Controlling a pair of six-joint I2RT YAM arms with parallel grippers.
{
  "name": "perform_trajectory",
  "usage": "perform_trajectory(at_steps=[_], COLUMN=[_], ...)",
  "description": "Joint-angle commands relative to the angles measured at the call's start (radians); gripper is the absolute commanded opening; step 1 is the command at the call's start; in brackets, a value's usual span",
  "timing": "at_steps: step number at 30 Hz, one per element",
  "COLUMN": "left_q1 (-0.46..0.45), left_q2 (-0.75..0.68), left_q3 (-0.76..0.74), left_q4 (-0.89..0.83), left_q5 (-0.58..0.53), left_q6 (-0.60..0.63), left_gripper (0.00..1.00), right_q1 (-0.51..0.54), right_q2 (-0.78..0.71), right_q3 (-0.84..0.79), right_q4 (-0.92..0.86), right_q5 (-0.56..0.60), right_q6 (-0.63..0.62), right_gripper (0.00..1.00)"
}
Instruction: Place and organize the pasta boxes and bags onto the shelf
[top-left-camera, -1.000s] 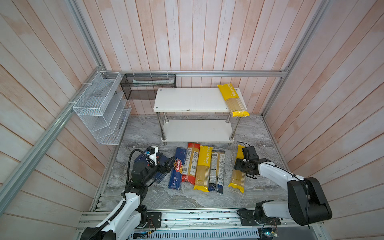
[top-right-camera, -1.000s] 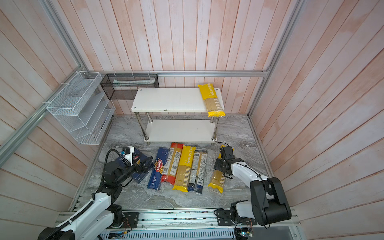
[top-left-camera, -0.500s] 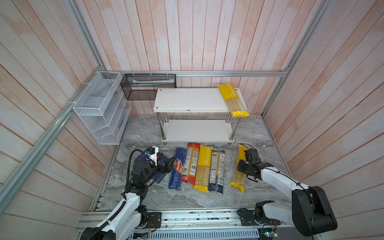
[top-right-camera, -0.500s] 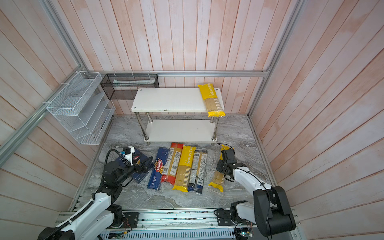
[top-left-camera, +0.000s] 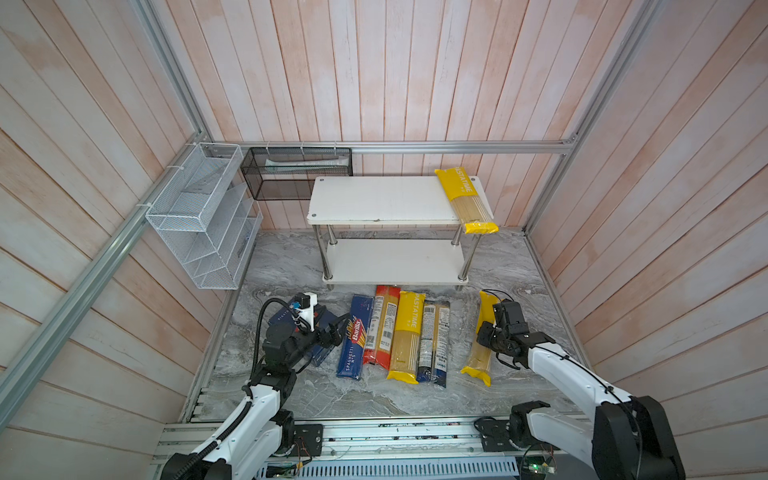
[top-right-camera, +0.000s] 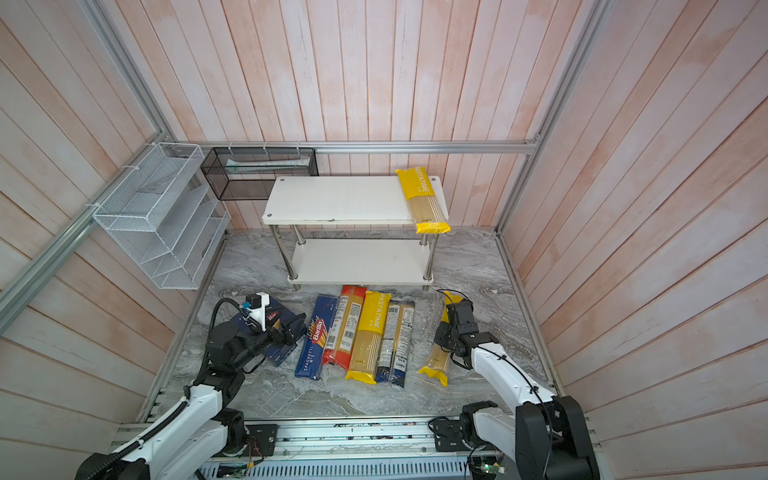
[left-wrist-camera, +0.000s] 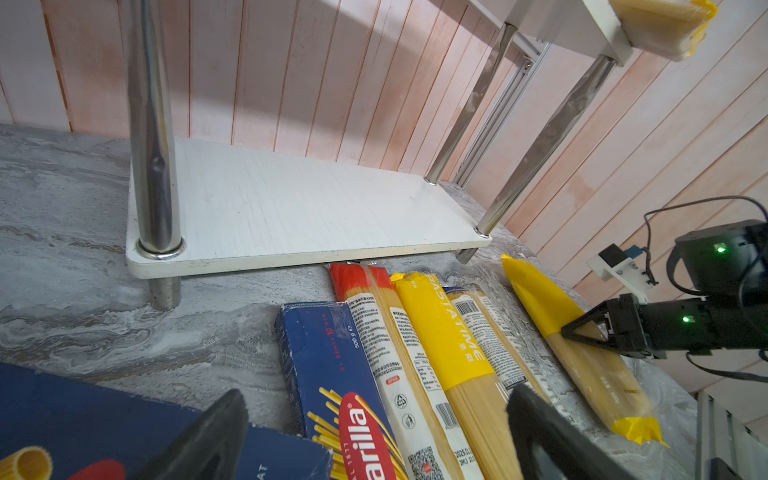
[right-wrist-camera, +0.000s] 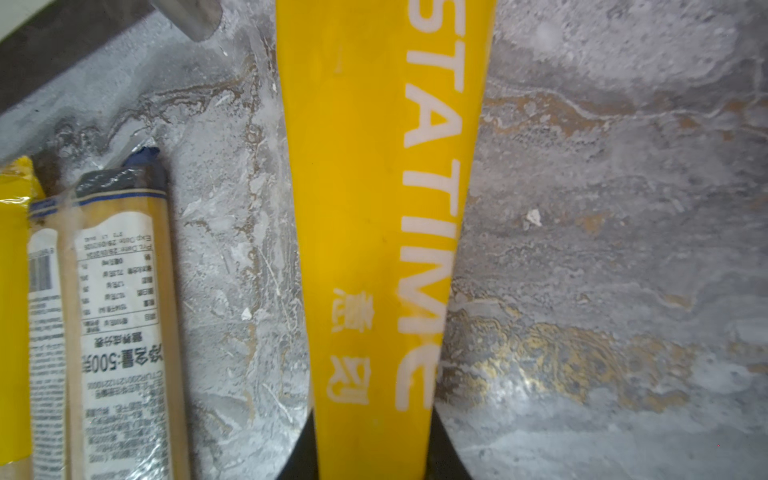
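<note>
**Clerk:** Entry one, your right jaws?

**Robot:** My right gripper (right-wrist-camera: 374, 457) is clamped tight on the long edges of the gripped PASTATIME bag (top-left-camera: 478, 353), where its yellow band meets the clear part. The bag's near end rests on the marble tabletop (top-left-camera: 286, 266).

**Clerk:** Room around it?

**Robot:** A strip of bare marble runs along both sides. The two navy-ended bags (top-left-camera: 434, 336) lie near on one side, apart from it.

**Clerk:** Left jaws?

**Robot:** My left gripper (left-wrist-camera: 374, 432) is spread wide and holds nothing. It sits over the rigatoni box (left-wrist-camera: 83, 415) and the Spaghetti n.5 box (top-left-camera: 355, 336).

**Clerk:** The rest of the row?

**Robot:** Spaghetti n.5 box, red-ended bag (top-left-camera: 384, 328), row PASTATIME bag (top-left-camera: 409, 332), then the navy-ended pair, side by side. Their far ends are close to the front edge of the shelf (top-left-camera: 374, 199).

**Clerk:** Shelf stock?

**Robot:** The shelf-top PASTATIME bag (top-left-camera: 465, 199) lies at the top board's right end and overhangs the front edge. The board is bare to its left. The lower board (top-left-camera: 395, 262) is bare edge to edge.
</note>
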Motion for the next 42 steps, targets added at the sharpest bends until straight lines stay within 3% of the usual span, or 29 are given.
perform_trajectory(at_steps=[1,10,19,42], left_q1=[-0.002,-0.006,-0.011,-0.013], left_q2=[0.004,0.021,0.049,0.061], left_q3=[-0.014,-0.014,-0.009,-0.009], left_q4=[0.014,0.020,0.029,0.032], left_q5=[0.008,0.007,0.011,-0.003], left_q6=[0.008,0.011,0.014,0.021], left_gripper=[1.00,0.99,1.00,1.00], right_q1=[-0.009,-0.015,-0.019,-0.021], right_q2=[-0.080,-0.219,-0.216,-0.003], right_q3=[0.040,0.166,0.428,1.022], right_q4=[0.038,-0.079,-0.219,-0.373], right_q5=[-0.022,-0.010,0.035,-0.003], right_q6=[0.006,0.003,-0.074,-0.224], right_gripper=[0.10,0.08,0.06,0.02])
